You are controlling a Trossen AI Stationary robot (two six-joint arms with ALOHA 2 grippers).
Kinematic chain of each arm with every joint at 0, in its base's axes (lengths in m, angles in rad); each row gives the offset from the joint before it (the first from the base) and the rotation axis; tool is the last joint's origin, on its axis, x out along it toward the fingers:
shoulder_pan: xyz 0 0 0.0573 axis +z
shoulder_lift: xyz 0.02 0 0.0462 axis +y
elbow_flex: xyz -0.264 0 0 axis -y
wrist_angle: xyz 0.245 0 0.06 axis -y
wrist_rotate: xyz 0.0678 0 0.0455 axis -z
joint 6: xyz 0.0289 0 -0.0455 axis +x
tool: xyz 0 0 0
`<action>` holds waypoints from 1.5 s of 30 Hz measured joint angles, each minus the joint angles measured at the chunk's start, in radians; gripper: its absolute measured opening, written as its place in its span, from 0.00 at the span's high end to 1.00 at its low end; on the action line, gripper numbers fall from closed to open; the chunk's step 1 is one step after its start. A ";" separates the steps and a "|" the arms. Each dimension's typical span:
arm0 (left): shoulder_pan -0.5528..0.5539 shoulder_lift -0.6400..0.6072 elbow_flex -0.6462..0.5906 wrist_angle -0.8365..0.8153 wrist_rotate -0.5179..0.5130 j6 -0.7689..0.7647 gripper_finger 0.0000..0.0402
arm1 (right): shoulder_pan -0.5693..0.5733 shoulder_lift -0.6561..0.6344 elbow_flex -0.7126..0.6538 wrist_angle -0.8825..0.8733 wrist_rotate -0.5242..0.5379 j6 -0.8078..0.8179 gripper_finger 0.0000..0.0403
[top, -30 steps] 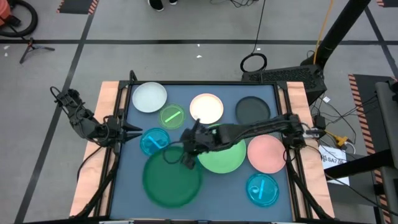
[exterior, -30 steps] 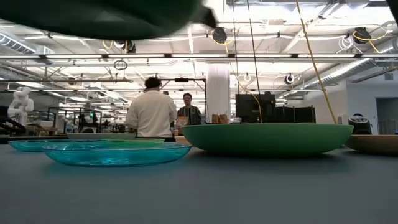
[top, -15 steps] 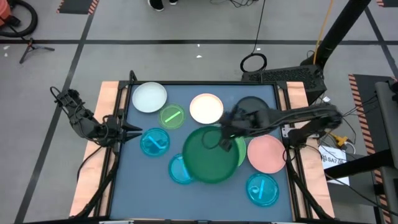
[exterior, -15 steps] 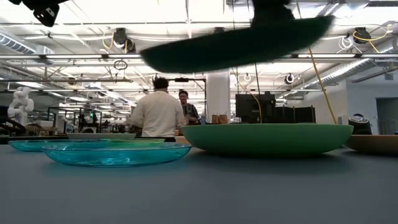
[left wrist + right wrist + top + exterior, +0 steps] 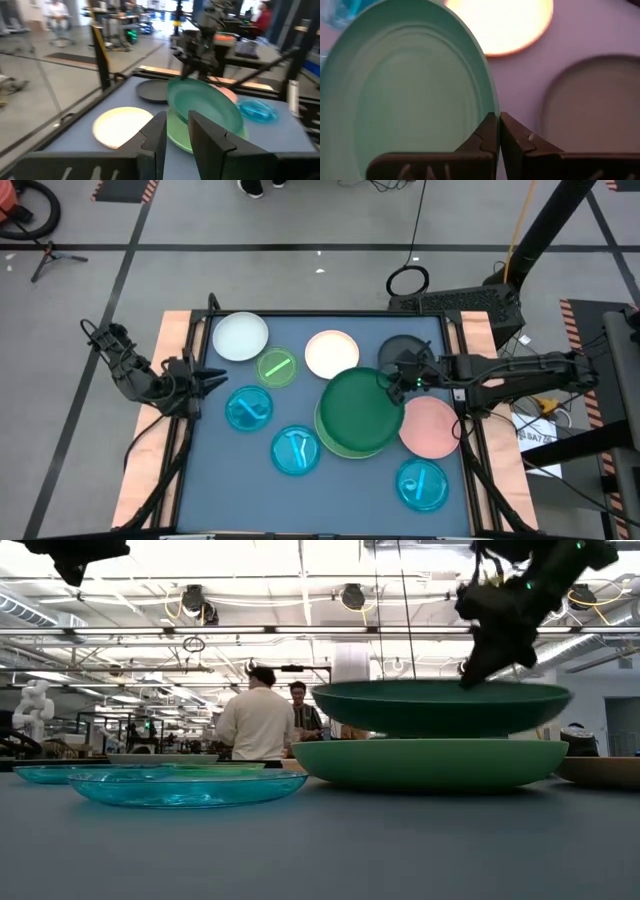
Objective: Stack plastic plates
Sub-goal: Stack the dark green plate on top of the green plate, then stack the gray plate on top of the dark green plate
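The large dark green plate hangs level just over the light green plate, which rests on the table; in the low view the dark plate sits a sliver above the light one. My right gripper is shut on its rim. My left gripper waits at the table's left edge, fingers slightly apart. Around them lie pale blue, lime, white, dark grey, pink and three cyan plates. My right gripper pinches the dark green plate's rim on the plate's right-far side between its two fingers. It comes slanting down from the table's right. The plate is level and off the table, over the light green plate; whether the two touch I cannot tell.
Cyan plates lie at the left, near middle and near right. The table has a raised black frame and wooden side strips. People stand in the room beyond the far edge.
My right gripper carried the dark green plate from the table's near-left part toward the right and far side, then down until it hangs just over the light green plate. A cyan plate that it covered now shows.
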 joint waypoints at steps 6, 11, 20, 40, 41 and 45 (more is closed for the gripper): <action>0.000 0.000 0.000 -0.001 -0.027 -0.016 0.78 | -0.029 0.015 -0.052 0.053 0.002 -0.009 0.97; 0.000 0.022 0.000 -0.001 -0.029 -0.063 0.78 | -0.051 0.046 -0.055 0.122 -0.002 -0.021 0.88; 0.000 0.154 0.000 0.000 -0.054 -0.189 0.78 | -0.081 0.039 -0.054 0.166 0.001 -0.082 0.73; 0.348 0.453 0.016 0.147 0.134 -0.431 0.78 | -0.143 0.037 -0.054 0.568 0.000 -0.575 0.71; 0.383 0.469 0.022 0.146 0.168 -0.430 0.78 | -0.151 0.037 -0.054 0.583 0.001 -0.589 0.71; 0.513 0.537 0.053 0.147 0.287 -0.409 0.78 | -0.179 0.037 -0.042 0.602 -0.001 -0.619 0.71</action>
